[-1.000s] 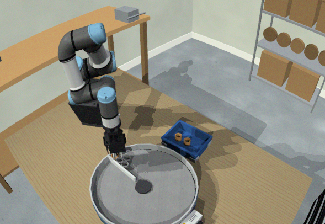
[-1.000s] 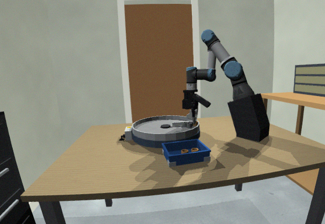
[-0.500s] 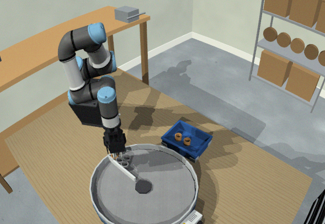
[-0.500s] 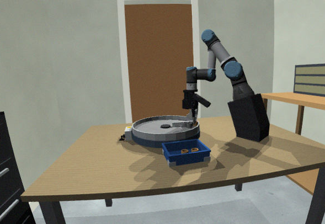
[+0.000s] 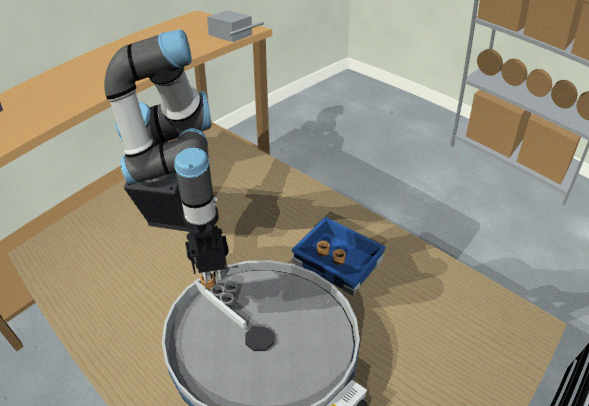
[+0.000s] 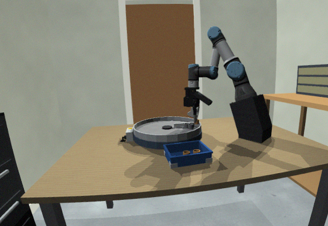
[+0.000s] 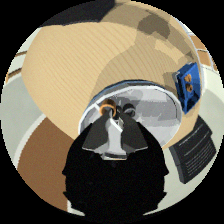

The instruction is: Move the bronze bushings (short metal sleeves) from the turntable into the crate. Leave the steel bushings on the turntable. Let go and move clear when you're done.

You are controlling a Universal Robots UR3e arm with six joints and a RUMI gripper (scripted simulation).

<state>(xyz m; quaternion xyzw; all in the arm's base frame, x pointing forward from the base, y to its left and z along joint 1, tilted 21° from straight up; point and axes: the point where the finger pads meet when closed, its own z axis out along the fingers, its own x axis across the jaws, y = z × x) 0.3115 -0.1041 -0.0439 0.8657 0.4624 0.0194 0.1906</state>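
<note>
Gripper (image 5: 207,274) clenched on a bronze bushing (image 5: 205,278) at the turntable (image 5: 180,305) rim (fingers nearly together); three steel bushings (image 5: 225,291) just beside it.

Bronze bushing (image 5: 206,276) in pincer (image 5: 209,276) — two (image 5: 331,251) in crate (image 5: 365,265).

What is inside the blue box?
Two bronze bushings stand side by side on the floor of the blue crate, apart from each other. Nothing else shows inside. The near wall hides a strip of the floor in the exterior view.
</note>
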